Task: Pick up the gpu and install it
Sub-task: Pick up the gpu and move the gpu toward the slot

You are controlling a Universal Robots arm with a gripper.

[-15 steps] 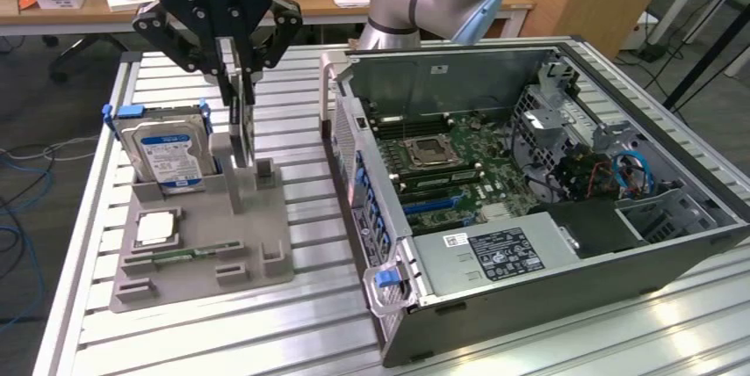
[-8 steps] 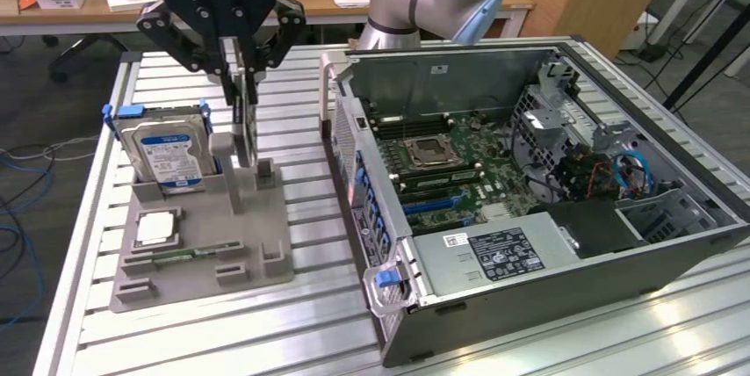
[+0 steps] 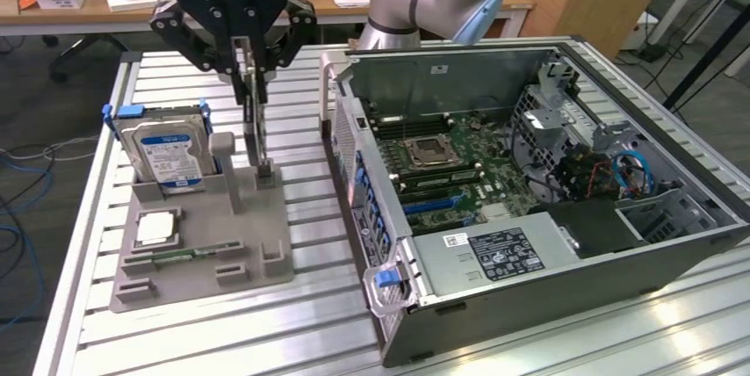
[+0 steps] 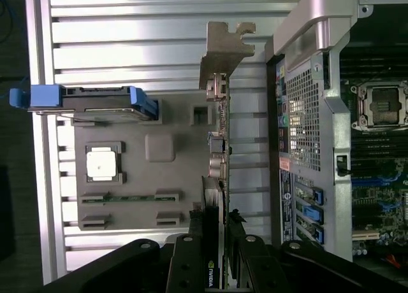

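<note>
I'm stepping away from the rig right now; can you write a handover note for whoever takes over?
Gripper: shut on the gpu, holding the upright card by its top.
Gpu: lower end at its slot in the gray holder tray, beside the hard drive; cannot tell if it has cleared.
Done: card grasped.
Left: carrying it to the open computer case and seating it on the motherboard.
</note>
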